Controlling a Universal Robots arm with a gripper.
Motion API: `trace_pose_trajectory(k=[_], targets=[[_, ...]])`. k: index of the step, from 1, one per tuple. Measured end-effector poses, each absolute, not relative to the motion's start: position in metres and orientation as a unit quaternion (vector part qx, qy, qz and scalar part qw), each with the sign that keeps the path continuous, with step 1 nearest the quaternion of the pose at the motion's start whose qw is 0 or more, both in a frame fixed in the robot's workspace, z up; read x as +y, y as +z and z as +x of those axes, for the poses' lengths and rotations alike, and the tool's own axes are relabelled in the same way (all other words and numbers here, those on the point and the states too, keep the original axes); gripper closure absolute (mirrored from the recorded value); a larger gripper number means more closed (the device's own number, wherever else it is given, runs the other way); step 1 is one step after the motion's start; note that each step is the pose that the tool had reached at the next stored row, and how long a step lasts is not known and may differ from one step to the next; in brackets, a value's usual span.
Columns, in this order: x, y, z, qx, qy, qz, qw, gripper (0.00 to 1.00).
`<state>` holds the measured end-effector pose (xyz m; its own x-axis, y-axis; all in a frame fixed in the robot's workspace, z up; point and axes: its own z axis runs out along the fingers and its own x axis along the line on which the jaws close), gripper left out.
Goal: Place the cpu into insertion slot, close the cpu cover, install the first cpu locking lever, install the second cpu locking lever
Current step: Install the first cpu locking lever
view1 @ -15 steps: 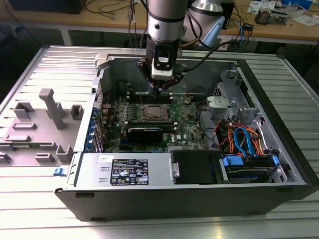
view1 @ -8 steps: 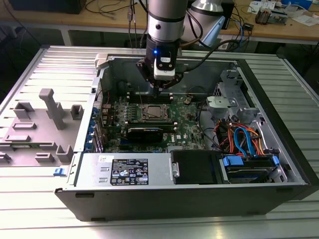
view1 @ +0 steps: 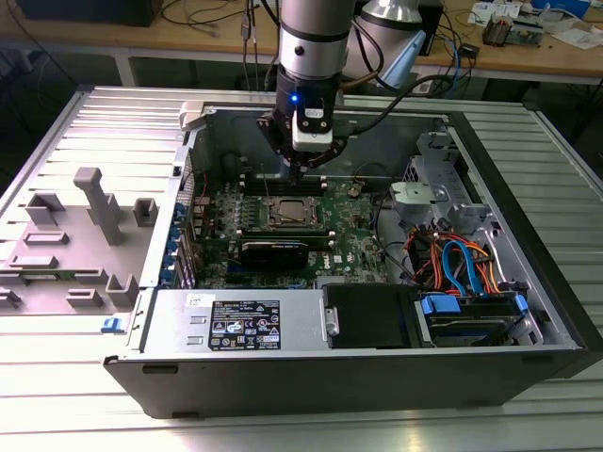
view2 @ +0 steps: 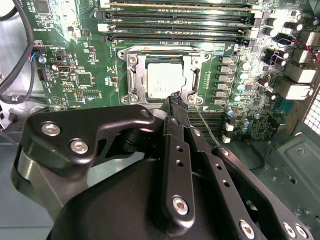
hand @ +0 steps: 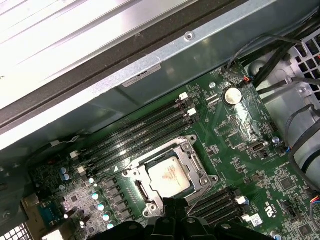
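Observation:
The cpu (view2: 164, 80) lies flat in the insertion slot (view1: 271, 218) on the green board, its grey top also plain in the first wrist view (hand: 170, 175). The cpu cover (view2: 134, 75) rests down around it, and the chip shows through its window. A thin wire locking lever (view2: 205, 125) slants up from the socket's edge beside my fingers, and appears again in the first wrist view (hand: 200, 196). My gripper (view2: 176, 100) hovers just above the socket with its black fingers pressed together and nothing visible between them. In the exterior view the gripper (view1: 303, 169) hangs over the far side of the socket.
Long black memory slots (view2: 175, 25) run along both sides of the socket. A black graphics card (view1: 273, 252) lies in front of it, then the power supply (view1: 240, 325). Coloured cables (view1: 452, 259) fill the exterior view's right. A grey fixture (view1: 85, 235) stands outside the case.

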<state>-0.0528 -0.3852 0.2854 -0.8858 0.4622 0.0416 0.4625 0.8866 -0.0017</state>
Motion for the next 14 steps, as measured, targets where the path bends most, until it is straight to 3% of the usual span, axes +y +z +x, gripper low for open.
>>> trace_pose_trajectory(k=[14], targets=[[-0.3851,0.2853,-0.0532,-0.971,-0.004,-0.238,0.020,0.89]])
